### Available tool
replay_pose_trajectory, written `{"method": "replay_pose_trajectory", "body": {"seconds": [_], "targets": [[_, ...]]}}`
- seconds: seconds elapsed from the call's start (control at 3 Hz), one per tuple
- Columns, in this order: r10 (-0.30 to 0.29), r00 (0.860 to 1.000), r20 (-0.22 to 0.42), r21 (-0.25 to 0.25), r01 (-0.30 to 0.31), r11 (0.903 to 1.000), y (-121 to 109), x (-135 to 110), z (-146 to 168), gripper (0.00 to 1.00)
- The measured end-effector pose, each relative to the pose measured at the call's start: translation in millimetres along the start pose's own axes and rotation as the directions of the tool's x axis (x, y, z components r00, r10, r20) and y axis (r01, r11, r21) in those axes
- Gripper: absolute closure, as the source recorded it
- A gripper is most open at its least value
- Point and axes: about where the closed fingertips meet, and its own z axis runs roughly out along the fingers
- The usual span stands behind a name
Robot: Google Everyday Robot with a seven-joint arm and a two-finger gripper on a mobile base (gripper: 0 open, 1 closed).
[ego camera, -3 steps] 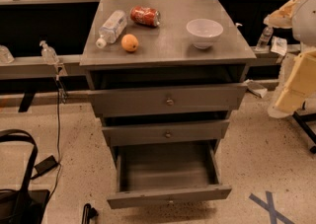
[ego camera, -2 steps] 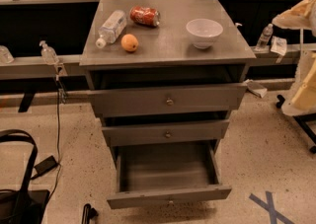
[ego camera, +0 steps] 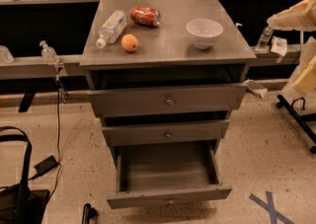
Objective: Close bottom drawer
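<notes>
The bottom drawer point(ego camera: 169, 196) of the grey metal cabinet point(ego camera: 168, 53) is pulled far out. Its slim front with a small knob faces me, and its deep tray point(ego camera: 168, 168) is empty. The middle drawer point(ego camera: 167, 133) and the top drawer point(ego camera: 168, 100) stick out slightly. My gripper point(ego camera: 294, 17) is a cream wedge on the arm at the far right edge. It is higher than the cabinet top, well to the right of and above the bottom drawer, and touches nothing.
On the cabinet top lie a water bottle point(ego camera: 111, 27), a red can point(ego camera: 144, 15), an orange point(ego camera: 130, 43) and a white bowl point(ego camera: 204, 32). A black bag point(ego camera: 15, 198) and a cable are on the floor at left. A black stand point(ego camera: 298, 117) and a blue tape cross point(ego camera: 269, 206) are at right.
The arm has turned and shifted a little, and is partly out of view. The drawers and the items on top have not moved.
</notes>
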Motion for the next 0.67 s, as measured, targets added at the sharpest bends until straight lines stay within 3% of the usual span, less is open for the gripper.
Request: {"method": "replay_pose_trajectory", "body": {"seconds": [0.67], "targets": [[-0.008,1.0,0.015,-0.016,0.009,0.9998,1,-6,12,0.0]]}}
